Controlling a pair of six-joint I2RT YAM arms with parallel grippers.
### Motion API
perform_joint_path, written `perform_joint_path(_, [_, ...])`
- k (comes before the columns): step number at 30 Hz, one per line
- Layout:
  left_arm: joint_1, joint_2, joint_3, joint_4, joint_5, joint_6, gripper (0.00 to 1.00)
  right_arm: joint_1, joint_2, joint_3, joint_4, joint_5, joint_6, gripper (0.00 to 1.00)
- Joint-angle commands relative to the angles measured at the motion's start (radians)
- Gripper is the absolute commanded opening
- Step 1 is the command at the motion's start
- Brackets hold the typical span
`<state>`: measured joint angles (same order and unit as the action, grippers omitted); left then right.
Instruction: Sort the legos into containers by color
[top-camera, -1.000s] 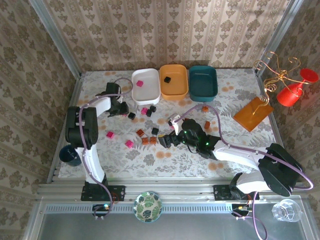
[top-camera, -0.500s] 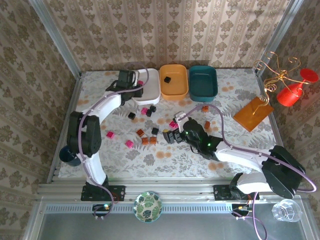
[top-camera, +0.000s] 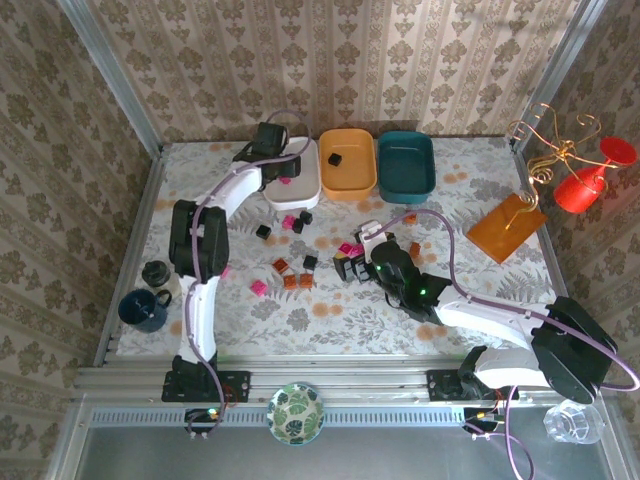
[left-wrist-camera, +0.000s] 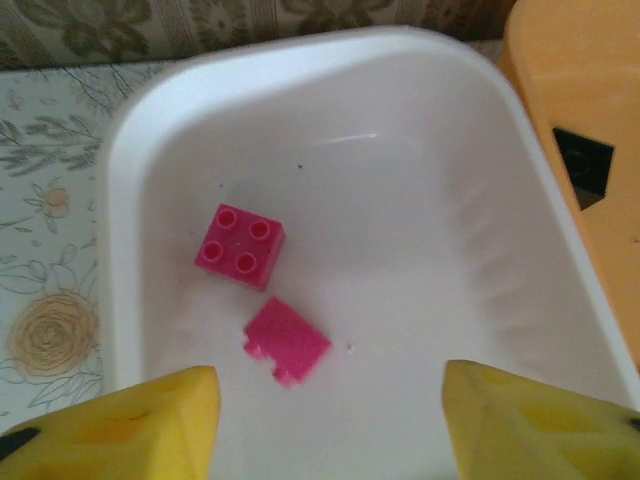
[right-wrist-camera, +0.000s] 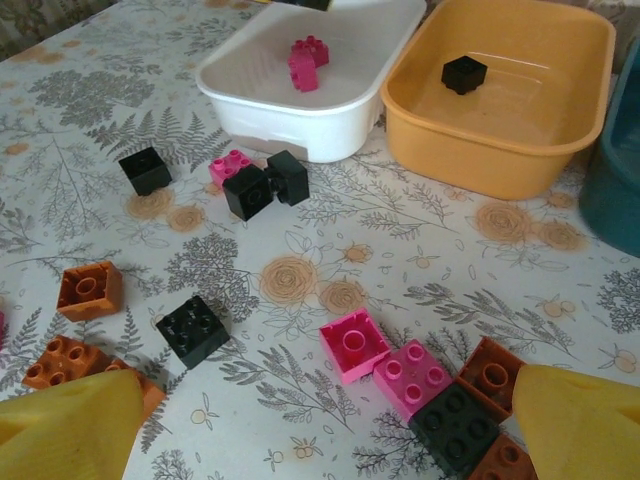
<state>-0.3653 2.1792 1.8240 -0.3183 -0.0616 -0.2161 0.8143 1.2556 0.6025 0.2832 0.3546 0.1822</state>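
a: how far along is the sorting?

b: early, i'd judge. the white tray (left-wrist-camera: 120, 200) holds one pink brick (left-wrist-camera: 240, 245) studs-up and a second pink brick (left-wrist-camera: 287, 342) lying tilted beside it. the orange-yellow tray (right-wrist-camera: 480, 150) holds a single black brick (right-wrist-camera: 465, 73). i see no brick in the teal tray (top-camera: 405, 165). many loose bricks (right-wrist-camera: 193, 328) in pink, black and orange-brown lie on the table (right-wrist-camera: 300, 270), so most of the job is left.

a: what about the left gripper?

b: the left gripper (left-wrist-camera: 330, 430) hangs over the white tray, fingers parted with nothing between them. both pink bricks lie below and a little ahead of its tips.

a: and the right one?

b: the right gripper (right-wrist-camera: 320, 430) is spread wide and empty, well above the table. a cluster of bricks (right-wrist-camera: 412, 375), pink, black and orange-brown touching one another, lies just ahead of it, nearer the finger at the right of its wrist view. all three trays sit well beyond its tips.
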Motion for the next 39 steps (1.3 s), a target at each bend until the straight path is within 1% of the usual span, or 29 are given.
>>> perform_joint_path(1, [-0.010, -0.218, -0.170, 0.047, -0.005, 0.007, 0.66, -0.004, -0.018, -0.006, -0.010, 0.047, 0.012, 0.97])
perform_joint_path(3, [-0.012, -0.337, -0.337, 0.092, 0.011, 0.017, 0.69, -0.003, -0.016, -0.004, -0.011, 0.043, 0.014, 0.97])
perform_joint_path(6, [0.004, -0.467, -0.544, 0.077, 0.036, 0.018, 0.73, -0.004, -0.018, -0.008, 0.006, -0.006, 0.005, 0.97])
perform_joint_path(8, [0.022, -0.509, -0.640, 0.051, 0.057, 0.019, 0.73, -0.004, -0.023, -0.021, 0.044, -0.079, -0.005, 0.97])
perform_joint_path(10, [0.036, -0.521, -0.689, 0.033, 0.080, 0.038, 0.73, -0.003, -0.023, -0.031, 0.074, -0.132, -0.002, 0.97])
perform_joint_path(12, [0.044, -0.499, -0.692, -0.008, 0.095, 0.070, 0.74, -0.004, -0.019, -0.030, 0.080, -0.148, 0.002, 0.97])
perform_joint_path(15, [0.046, -0.431, -0.650, -0.067, 0.094, 0.107, 0.75, -0.003, -0.018, -0.027, 0.068, -0.136, -0.001, 0.97])
perform_joint_path(18, [0.053, -0.353, -0.601, -0.099, 0.091, 0.115, 0.77, -0.004, -0.022, -0.029, 0.066, -0.127, -0.004, 0.97])
perform_joint_path(21, [0.056, -0.286, -0.558, -0.119, 0.095, 0.119, 0.77, -0.004, -0.021, -0.027, 0.063, -0.122, -0.006, 0.97])
perform_joint_path(23, [0.058, -0.253, -0.538, -0.128, 0.101, 0.118, 0.74, -0.003, -0.019, -0.026, 0.061, -0.120, -0.006, 0.97])
perform_joint_path(26, [0.058, -0.230, -0.528, -0.130, 0.106, 0.119, 0.66, -0.003, -0.013, -0.021, 0.054, -0.116, -0.004, 0.97])
perform_joint_path(33, [0.068, -0.240, -0.555, -0.098, 0.120, 0.102, 0.50, -0.003, 0.009, -0.008, 0.041, -0.111, 0.003, 0.97])
perform_joint_path(39, [0.074, -0.255, -0.567, -0.079, 0.117, 0.098, 0.42, -0.003, 0.007, -0.004, 0.032, -0.105, 0.005, 0.97])
